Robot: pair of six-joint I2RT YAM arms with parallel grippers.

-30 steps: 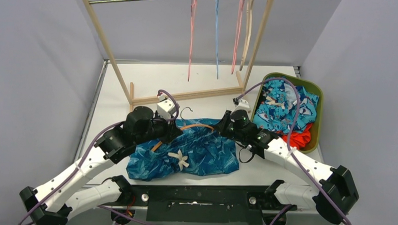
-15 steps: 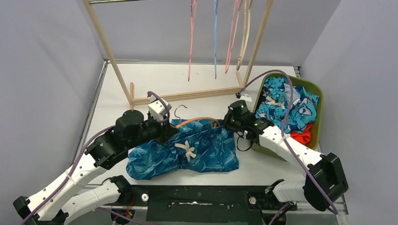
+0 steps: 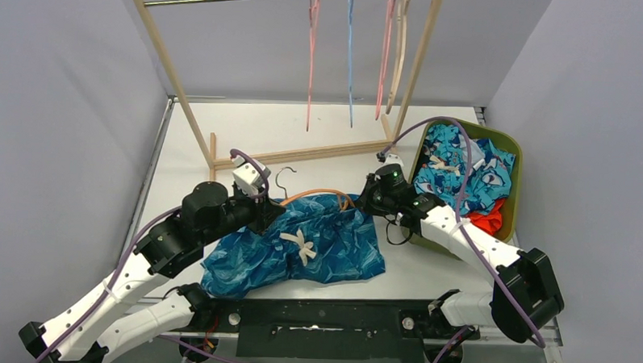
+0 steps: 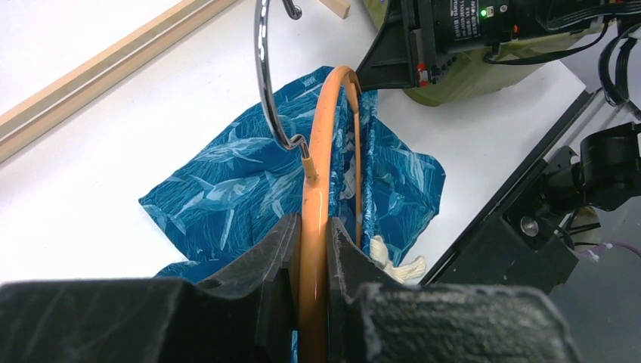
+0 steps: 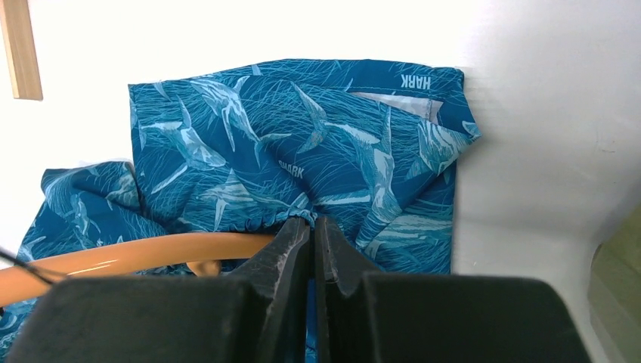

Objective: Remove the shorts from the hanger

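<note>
Teal shark-print fabric shorts (image 3: 324, 250) lie crumpled on the white table (image 3: 223, 138) in the overhead view, between my two arms. A curved orange plastic hanger (image 3: 322, 195) pokes out at their far edge, and a green bin (image 3: 514, 180) stands to the right. From my left wrist, my left pincer (image 4: 314, 234) pinches the hanger's orange arm below its metal hook (image 4: 264, 76). From my right wrist, my right pincer (image 5: 311, 227) is pressed together on the shorts' gathered waistband.

White surface (image 3: 247, 138) carrying three things.
Blue shorts (image 3: 332, 246) by the near edge, wooden rack (image 3: 303, 154) toward the far edge, green bin (image 3: 514, 184) at the right edge.
</note>
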